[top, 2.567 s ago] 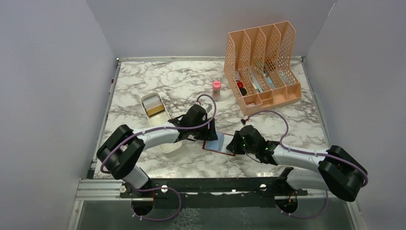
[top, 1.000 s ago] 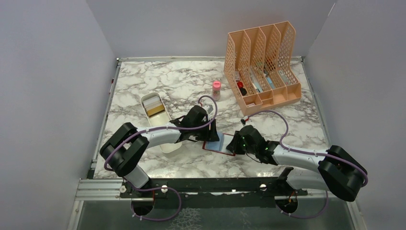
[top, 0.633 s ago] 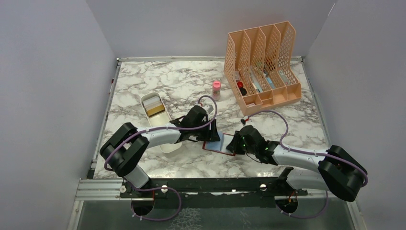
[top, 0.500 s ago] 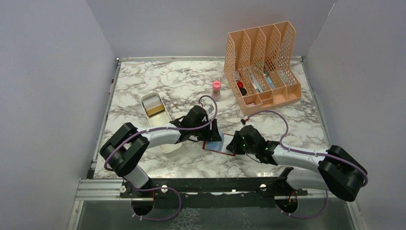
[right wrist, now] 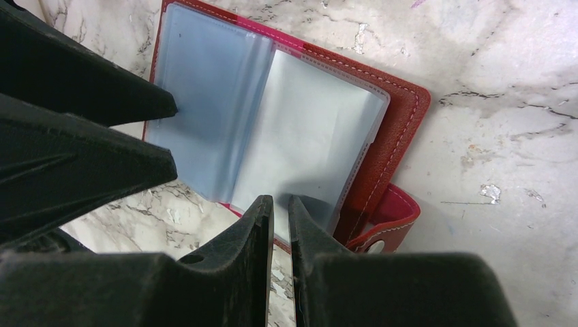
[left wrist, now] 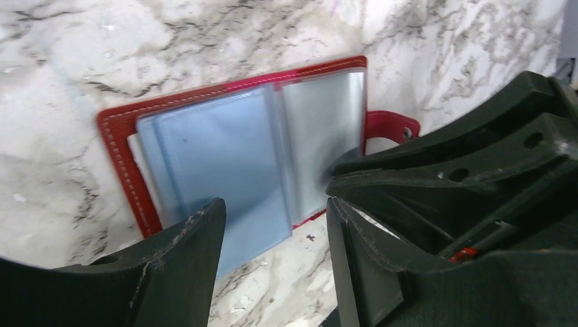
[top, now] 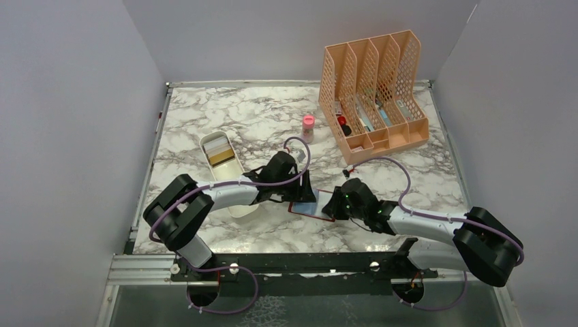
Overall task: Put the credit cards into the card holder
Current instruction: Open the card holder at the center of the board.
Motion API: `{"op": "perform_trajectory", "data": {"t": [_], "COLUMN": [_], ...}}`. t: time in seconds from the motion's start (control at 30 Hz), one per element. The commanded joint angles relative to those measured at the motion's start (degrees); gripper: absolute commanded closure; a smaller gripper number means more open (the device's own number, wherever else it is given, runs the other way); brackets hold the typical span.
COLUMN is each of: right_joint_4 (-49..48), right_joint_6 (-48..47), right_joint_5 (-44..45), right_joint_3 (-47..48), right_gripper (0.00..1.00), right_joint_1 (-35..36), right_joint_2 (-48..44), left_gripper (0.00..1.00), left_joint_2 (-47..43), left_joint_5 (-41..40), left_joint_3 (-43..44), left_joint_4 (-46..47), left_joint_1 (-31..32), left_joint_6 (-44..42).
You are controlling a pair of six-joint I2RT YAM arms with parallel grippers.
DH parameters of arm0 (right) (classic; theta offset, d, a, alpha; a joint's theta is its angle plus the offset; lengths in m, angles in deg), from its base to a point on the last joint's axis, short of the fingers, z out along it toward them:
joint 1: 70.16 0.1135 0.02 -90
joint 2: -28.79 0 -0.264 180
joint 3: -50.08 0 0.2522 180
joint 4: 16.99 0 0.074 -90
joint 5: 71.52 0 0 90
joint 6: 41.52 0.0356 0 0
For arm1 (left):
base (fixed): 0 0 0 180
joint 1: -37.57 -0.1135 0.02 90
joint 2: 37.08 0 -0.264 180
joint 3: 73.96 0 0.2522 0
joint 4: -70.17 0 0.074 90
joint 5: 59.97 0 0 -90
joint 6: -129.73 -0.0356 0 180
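- Marbled bench (top: 204, 122) is seen between grey walls; at its left one white tray (top: 202, 144) is set, with credit cards (top: 219, 153) stacked in it, their number not to be told.
- Left pincer (left wrist: 272, 208) is held spread, low over the bench, with the near edge of the card holder (left wrist: 238, 157) lying in the gap between its fingers; whether it is touched cannot be told.
- One card holder, red, is laid open and flat at mid-bench, between the two pincers; its left sleeves look blue, and whether a card is inside cannot be made out.
- One pink-capped bottle (top: 308, 126) is stood behind the holder, well apart.
- Right pincer (right wrist: 280, 201) is pressed almost together on the edge of the holder's right clear sleeve, part of which is hidden under its fingers.
- One peach organizer (top: 375, 88) with four slots is placed at the right rear; its contents are too small to name.
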Motion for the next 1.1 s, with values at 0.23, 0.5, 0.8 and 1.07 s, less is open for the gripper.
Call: {"op": "perform_trajectory", "data": {"t": [0.23, 0.5, 0.8, 1.07], "right_joint_4": [-1.0, -0.6, -0.9, -0.5], "right_joint_6": [-1.0, -1.1, -1.0, -1.1], "right_joint_5": [-0.5, -0.2, -0.4, -0.2], "right_joint_3": [-0.9, -1.0, -0.8, -1.0], "right_gripper": [0.81, 0.81, 0.81, 0.81], "right_joint_1": [-0.3, -0.3, -0.3, -0.3], "right_joint_2": [-0.3, -0.6, -0.2, -0.8], "left_gripper": [0.39, 0.39, 0.39, 0.39], "left_joint_2": [-1.4, -0.4, 0.1, 0.9], "left_joint_5": [-8.7, -7.0, -4.5, -4.2], "left_joint_3": [3.2, 2.5, 1.6, 0.9], "left_joint_4": [-8.4, -6.4, -3.8, -2.6], "left_joint_1": [0.2, 0.3, 0.3, 0.5], "left_joint_6": [-4.4, -3.9, -2.4, -1.9]}}
